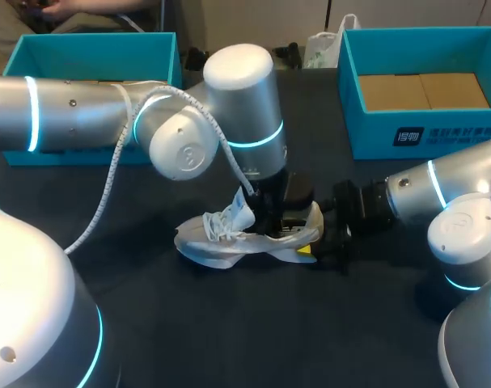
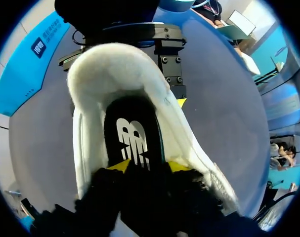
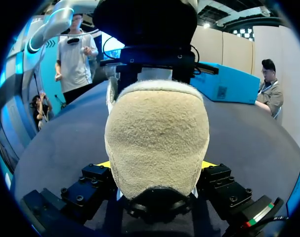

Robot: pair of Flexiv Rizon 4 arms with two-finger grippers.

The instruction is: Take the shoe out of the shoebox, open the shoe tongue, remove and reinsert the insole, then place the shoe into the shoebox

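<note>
A white shoe lies on its sole in the middle of the dark table, toe toward my left. My left gripper comes down from above into the shoe's mouth. In the left wrist view its yellow fingertips stand apart on the black insole, which has a white logo and lies flat inside the shoe. My right gripper is at the shoe's heel. In the right wrist view the beige heel fills the gap between its fingers, and the yellow fingertips touch it on both sides.
An open teal shoebox with a cardboard floor stands at the back right, seen also as the teal edge at the far right of the right wrist view. A second teal box stands at the back left behind my left arm. A white cable hangs from the left arm.
</note>
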